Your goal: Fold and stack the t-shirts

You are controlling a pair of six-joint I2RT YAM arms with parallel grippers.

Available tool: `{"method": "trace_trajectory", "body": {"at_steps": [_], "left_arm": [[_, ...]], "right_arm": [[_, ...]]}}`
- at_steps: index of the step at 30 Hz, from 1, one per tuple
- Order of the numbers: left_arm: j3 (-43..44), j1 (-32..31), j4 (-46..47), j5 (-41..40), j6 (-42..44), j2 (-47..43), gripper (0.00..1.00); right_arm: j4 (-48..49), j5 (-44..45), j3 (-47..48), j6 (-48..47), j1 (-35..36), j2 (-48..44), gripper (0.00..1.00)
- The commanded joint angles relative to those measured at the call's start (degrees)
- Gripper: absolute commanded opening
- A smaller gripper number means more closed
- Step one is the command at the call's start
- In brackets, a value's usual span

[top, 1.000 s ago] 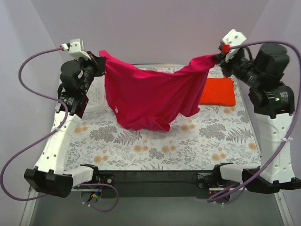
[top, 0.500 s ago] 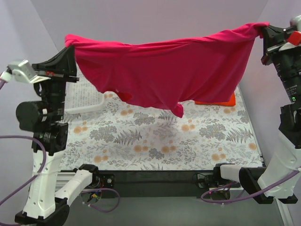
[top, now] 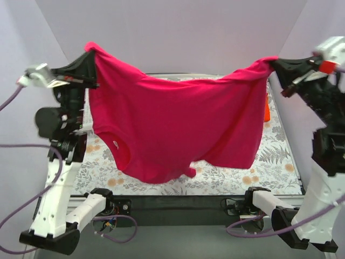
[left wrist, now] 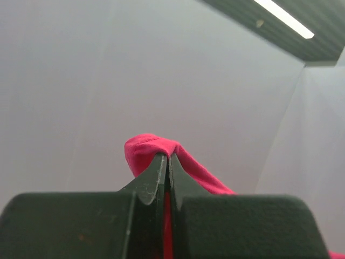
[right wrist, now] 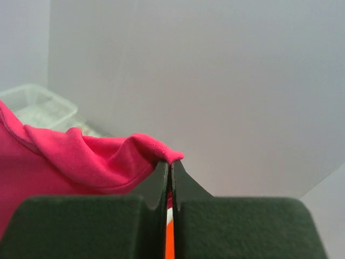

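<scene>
The magenta-pink t-shirt (top: 183,124) hangs spread in the air between both grippers, its lower edge just above the table's front. My left gripper (top: 92,54) is shut on its upper left corner, shown as a pink fold (left wrist: 153,148) over the fingertips. My right gripper (top: 273,63) is shut on its upper right corner (right wrist: 108,156). The folded orange-red t-shirt (top: 267,109) lies at the back right of the table, mostly hidden behind the pink one; a sliver of it shows between the right fingers (right wrist: 168,237).
The floral table cover (top: 259,172) shows under and to the right of the hanging shirt. The white perforated basket (right wrist: 32,105) stands at the back left, mostly hidden in the top view. Purple-grey walls close in on three sides.
Both arms swung up from the back of the table with the pink shirt. It was stretched wide and high, and now hangs lower and nearer the front, covering most of the table.
</scene>
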Motion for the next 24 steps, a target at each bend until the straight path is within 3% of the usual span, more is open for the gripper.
{"method": "trace_trajectory", "body": {"at_steps": [1,6,10,12,17,24], "left_arm": [[-6.19,0.30,-0.82,-1.58,-1.86,7.45,0.00],[-14.98,0.39,4.28,-0.62,-4.32,16.14,0.00],[-20.17,0.39,9.55,-0.44,-5.64,26.77,0.00],[-20.53,0.39,12.71,-0.61,-5.99,34.77,0.00],[-14.49,0.39,14.83,-2.10,-6.87,50.49,0.00],[-7.01,0.39,13.78,-3.25,-6.35,57.73,0.00]], "right_arm": [[2.69,-4.89,-16.06,4.23,-0.42,1.97,0.01],[17.70,-11.05,-47.40,11.35,-0.42,2.49,0.01],[32.80,-11.67,-59.33,15.40,-0.33,9.60,0.01],[35.29,-11.14,-60.14,16.02,-0.33,17.32,0.01],[35.57,-15.00,-51.47,19.26,-0.24,37.96,0.01],[35.48,-11.06,-40.03,21.02,0.11,49.77,0.01]]}}
